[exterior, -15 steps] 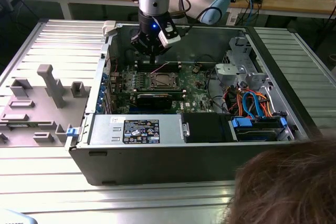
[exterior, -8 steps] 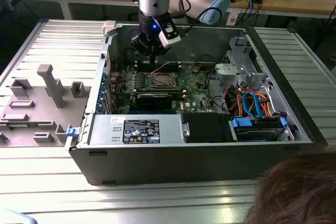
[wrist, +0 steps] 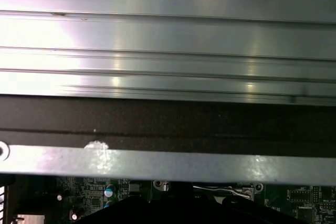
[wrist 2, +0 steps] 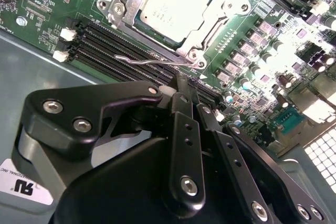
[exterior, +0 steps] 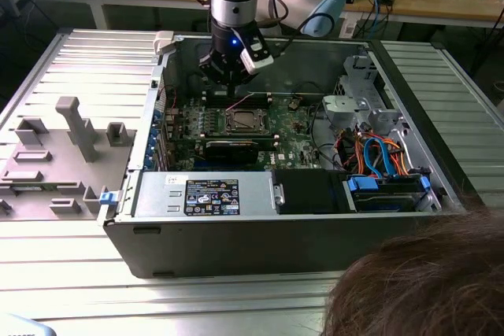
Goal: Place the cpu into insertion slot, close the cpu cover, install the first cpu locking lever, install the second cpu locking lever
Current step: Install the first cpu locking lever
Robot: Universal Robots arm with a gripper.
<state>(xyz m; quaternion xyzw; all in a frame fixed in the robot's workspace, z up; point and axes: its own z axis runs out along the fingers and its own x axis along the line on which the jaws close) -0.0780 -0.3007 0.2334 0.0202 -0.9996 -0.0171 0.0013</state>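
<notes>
The cpu [wrist 2: 176,1] lies flat in the insertion slot [exterior: 242,121] on the green motherboard. The cpu cover [wrist 2: 212,17] is folded down around it, its silvery frame bordering the chip. A thin wire locking lever [wrist 2: 157,61] runs along the socket's edge nearest the gripper; in the exterior view this lever [exterior: 239,103] slants up toward the gripper. My gripper [wrist 2: 190,92] hovers just short of the lever, its black fingers [wrist 2: 181,124] drawn together with nothing between them. In the exterior view the gripper [exterior: 229,83] hangs over the board just behind the socket.
The open computer case [exterior: 260,226] walls in the board. Black memory slots [wrist 2: 121,43] lie between gripper and socket. A drive cage and coloured cables [exterior: 378,155] fill the exterior view's right. A person's head [exterior: 425,281] is in the foreground. A grey fixture [exterior: 71,127] sits outside.
</notes>
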